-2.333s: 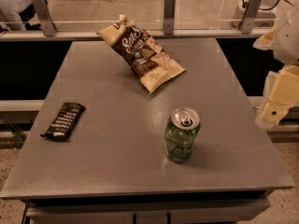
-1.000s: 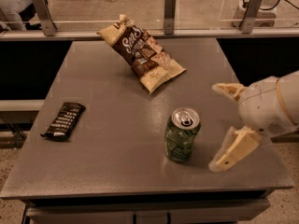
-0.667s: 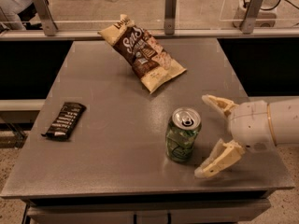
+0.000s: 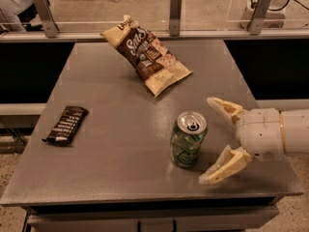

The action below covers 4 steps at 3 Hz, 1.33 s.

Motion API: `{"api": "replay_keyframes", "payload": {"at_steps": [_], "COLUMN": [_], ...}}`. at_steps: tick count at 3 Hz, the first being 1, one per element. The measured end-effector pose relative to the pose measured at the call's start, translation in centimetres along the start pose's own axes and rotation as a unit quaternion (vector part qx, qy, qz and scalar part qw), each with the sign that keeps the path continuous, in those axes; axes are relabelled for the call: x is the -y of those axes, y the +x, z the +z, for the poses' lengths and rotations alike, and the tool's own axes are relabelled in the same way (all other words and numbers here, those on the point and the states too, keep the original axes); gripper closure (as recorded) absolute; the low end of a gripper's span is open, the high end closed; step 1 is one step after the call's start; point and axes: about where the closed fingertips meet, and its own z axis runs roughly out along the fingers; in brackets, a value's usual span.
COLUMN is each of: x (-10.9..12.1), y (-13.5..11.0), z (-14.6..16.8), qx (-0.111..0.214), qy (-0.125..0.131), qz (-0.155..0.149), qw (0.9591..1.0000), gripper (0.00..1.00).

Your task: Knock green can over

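The green can [image 4: 187,139] stands upright on the grey table [image 4: 116,144], near the front right. It has pale markings and a silver top with a pull tab. My gripper [image 4: 211,140] comes in from the right at table height, just right of the can. Its two cream fingers are spread wide, one [image 4: 223,108] behind and to the right of the can, the other [image 4: 223,166] in front and to the right. The can sits at the mouth of the open fingers, and I see no contact.
A brown and cream chip bag [image 4: 145,53] lies at the back centre. A dark snack bar [image 4: 66,124] lies near the left edge. A rail with metal posts [image 4: 175,6] runs behind the table. The table's front edge is close below the gripper.
My gripper has moved left from the table's right side toward the can and dropped lower. Its fingers now flank the can's right side. The can has not moved.
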Motion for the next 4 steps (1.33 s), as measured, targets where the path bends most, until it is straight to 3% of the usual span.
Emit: {"api": "replay_keyframes", "payload": {"at_steps": [1, 2, 3, 4], "x": [-0.2, 0.1, 0.8, 0.8], "y": [-0.4, -1.6, -0.4, -0.3], "z": [1.2, 2.7, 3.1, 3.2], "qx": [0.076, 0.228, 0.276, 0.275], "qy": [-0.016, -0.033, -0.037, -0.038], "qz": [0.035, 0.087, 0.127, 0.126], "qw": [0.9964, 0.9693, 0.9521, 0.9524], "gripper": [0.0, 0.0, 0.0, 0.0]}}
